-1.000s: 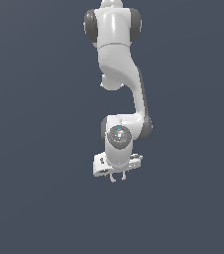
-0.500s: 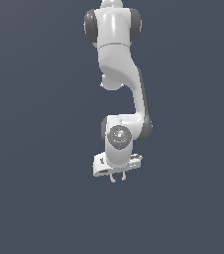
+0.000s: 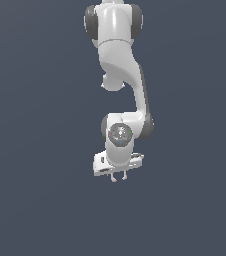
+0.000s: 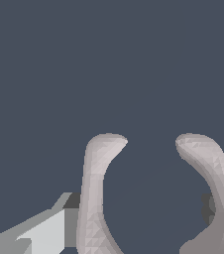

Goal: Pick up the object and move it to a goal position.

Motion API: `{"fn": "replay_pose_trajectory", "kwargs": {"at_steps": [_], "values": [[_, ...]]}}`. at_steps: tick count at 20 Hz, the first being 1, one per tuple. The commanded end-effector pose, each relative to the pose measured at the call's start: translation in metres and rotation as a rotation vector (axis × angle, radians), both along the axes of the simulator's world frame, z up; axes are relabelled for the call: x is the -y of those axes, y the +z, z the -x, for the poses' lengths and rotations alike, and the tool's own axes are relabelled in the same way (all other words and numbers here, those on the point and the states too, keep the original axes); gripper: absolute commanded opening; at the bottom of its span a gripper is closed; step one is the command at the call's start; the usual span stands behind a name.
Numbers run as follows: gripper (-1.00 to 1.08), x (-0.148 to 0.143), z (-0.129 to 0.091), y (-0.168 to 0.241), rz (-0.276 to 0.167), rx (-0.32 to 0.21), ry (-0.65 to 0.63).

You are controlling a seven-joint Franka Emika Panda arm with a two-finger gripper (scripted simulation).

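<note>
Gripper (image 3: pixel 118 176) clenched on the horseshoe piece (image 4: pixel 153 198), prongs pointing outward.
Carry it slowly and keep the squeeze firm, because the hold looks small.

I'm seeing the arm (image 3: pixel 119 65) rendering as smooth, glossy white plastic with soft highlights, its joints looking dark and matt. The object (image 4: pixel 96 188) is showing a matt, faintly faceted pinkish-white surface, like unglazed plastic. The gripper (image 3: pixel 118 176) body is looking flat, pale grey and dull.
</note>
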State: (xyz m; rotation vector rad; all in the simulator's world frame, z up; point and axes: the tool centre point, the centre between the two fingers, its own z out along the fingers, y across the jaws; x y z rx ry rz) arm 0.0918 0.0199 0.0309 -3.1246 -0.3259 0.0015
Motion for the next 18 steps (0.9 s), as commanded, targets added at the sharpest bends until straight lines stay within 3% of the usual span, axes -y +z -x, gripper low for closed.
{"fn": "replay_pose_trajectory", "kwargs": {"at_steps": [1,18], "values": [[-1.0,0.001,0.004,0.007,0.0,0.001,0.0],[-1.0,0.014,0.066,0.115,0.0,0.001,0.0]]}}
